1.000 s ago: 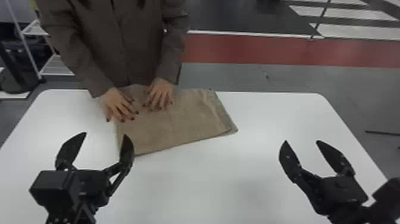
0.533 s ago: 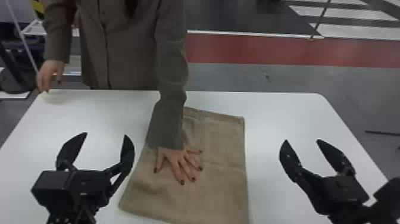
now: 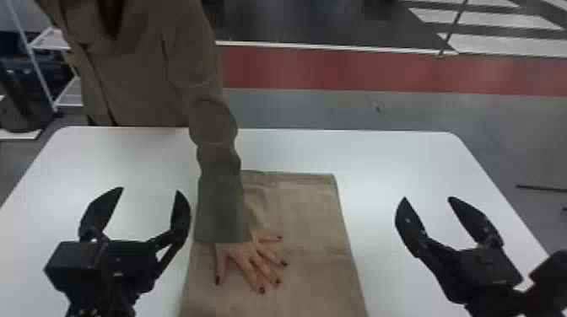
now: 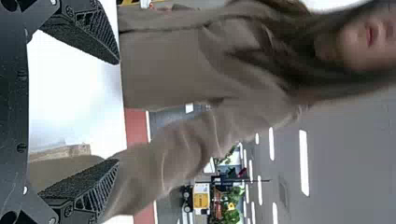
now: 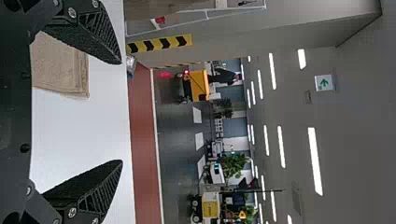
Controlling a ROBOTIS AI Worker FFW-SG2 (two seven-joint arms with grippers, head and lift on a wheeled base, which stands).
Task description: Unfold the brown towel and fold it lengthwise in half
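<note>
Towel point(image 3: 306, 219) lies flat on bench point(image 3: 400, 168), a person's hand point(image 3: 247, 257) on it. Left gripper point(image 3: 150, 190) and right gripper point(image 3: 427, 197): open, empty. Judged step: pre-unfolding setup. Next: await hand's withdrawal, then pinch towel's top layer.

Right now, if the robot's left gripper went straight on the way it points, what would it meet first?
Probably the person's jacket, ahead of the left gripper; depth is unclear, so its front or outstretched sleeve could come first.
</note>
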